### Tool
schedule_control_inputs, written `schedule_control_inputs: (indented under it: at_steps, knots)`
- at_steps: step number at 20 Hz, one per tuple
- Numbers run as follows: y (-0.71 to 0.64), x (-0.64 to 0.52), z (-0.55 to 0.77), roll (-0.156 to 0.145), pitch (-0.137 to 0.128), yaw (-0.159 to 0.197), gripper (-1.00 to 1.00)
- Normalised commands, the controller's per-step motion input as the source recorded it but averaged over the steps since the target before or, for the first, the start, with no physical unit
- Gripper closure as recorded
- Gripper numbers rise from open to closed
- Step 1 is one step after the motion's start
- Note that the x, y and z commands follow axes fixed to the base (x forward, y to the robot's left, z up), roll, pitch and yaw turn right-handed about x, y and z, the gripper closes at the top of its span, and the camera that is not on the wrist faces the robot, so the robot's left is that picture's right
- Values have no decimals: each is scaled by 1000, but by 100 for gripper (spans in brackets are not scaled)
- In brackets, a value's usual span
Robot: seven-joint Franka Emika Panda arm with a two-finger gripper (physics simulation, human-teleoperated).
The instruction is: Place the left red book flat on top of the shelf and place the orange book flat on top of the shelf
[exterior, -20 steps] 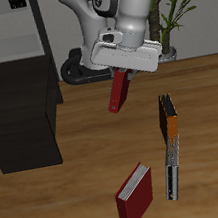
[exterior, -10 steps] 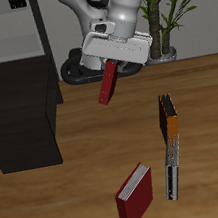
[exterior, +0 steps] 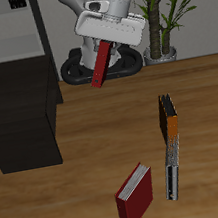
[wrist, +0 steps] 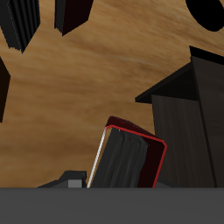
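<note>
Hand (exterior: 103, 47): raised well above the wooden surface (exterior: 94, 185), clamped on the plain bright-red hardcover book (exterior: 100, 64)
Red book: hanging tilted below the hand, in the air, between the low matte-black boxy shelf (exterior: 20, 111) and the potted plant (exterior: 160, 11); in the wrist view, red cover edge and white page edges (wrist: 131, 157) seen close up
Shelf: flat top bare
Orange book (exterior: 168, 118): bright-orange hardcover standing upright on the surface, touching a thin grey-and-black book (exterior: 171, 169)
Darker crimson book (exterior: 135, 197): upright near the front edge
</note>
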Motion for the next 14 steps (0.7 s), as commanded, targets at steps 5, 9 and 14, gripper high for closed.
schedule_control_inputs:
  at_steps: [5, 9, 14]
  knots:
    - [-237, -15, 167, -28, 19, 11, 100]
    - [-389, -11, 174, -45, 17, -17, 100]
    - [-433, -137, 277, -84, -53, -1, 100]
